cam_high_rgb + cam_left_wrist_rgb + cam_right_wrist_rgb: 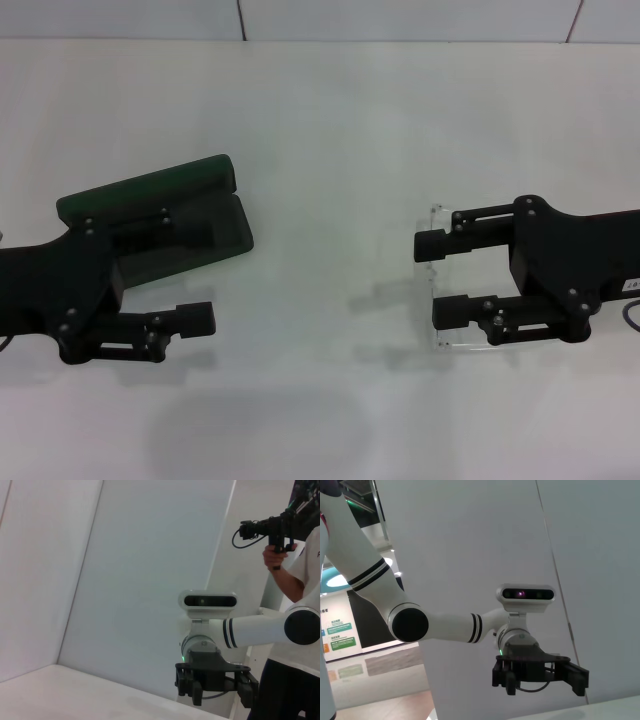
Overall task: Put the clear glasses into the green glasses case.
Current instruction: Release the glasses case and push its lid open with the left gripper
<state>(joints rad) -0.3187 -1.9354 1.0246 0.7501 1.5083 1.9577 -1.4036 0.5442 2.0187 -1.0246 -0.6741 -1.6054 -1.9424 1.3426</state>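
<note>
The green glasses case point(150, 190) lies open on the white table point(320, 130) at the left, its lid tipped back and its dark lining facing up. My left gripper point(190, 268) hovers open over the case's near half, one finger above the lining and the other just off its front edge. The clear glasses point(437, 213) lie on the table at the right, faint and transparent. My right gripper point(440, 278) is open above them, with the fingers over the frame. Another edge of the glasses point(446, 344) shows below the near finger.
The left wrist view shows my right gripper point(220, 695) from across the table, and a person point(300, 580) holding a camera behind it. In the right wrist view my left gripper point(545, 684) shows against a white wall.
</note>
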